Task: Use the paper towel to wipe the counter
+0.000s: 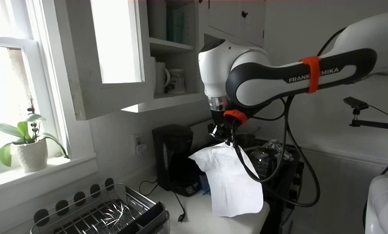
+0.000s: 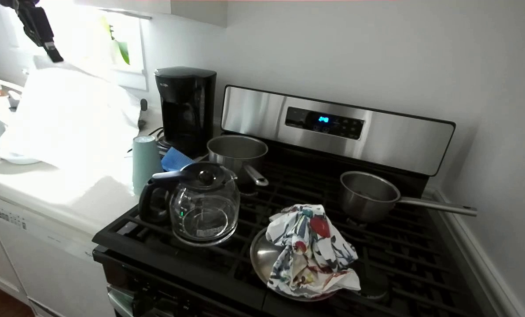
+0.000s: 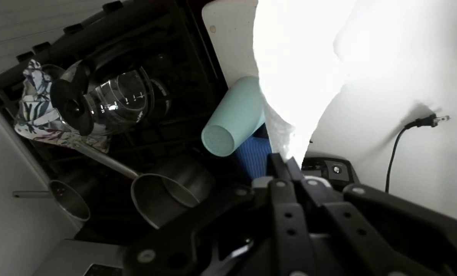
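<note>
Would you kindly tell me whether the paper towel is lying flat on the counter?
No, in an exterior view the paper towel hangs draped from the gripper.

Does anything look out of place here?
Yes: a patterned cloth lies crumpled over what looks like a pan on the stove, an odd spot for fabric. The glass coffee pot sits there too, outside the coffee maker.

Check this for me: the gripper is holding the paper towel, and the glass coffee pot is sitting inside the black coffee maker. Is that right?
Not quite. In an exterior view, the glass coffee pot stands on the black stove, not inside the black coffee maker. The rest is right: the gripper is holding the paper towel.
</note>
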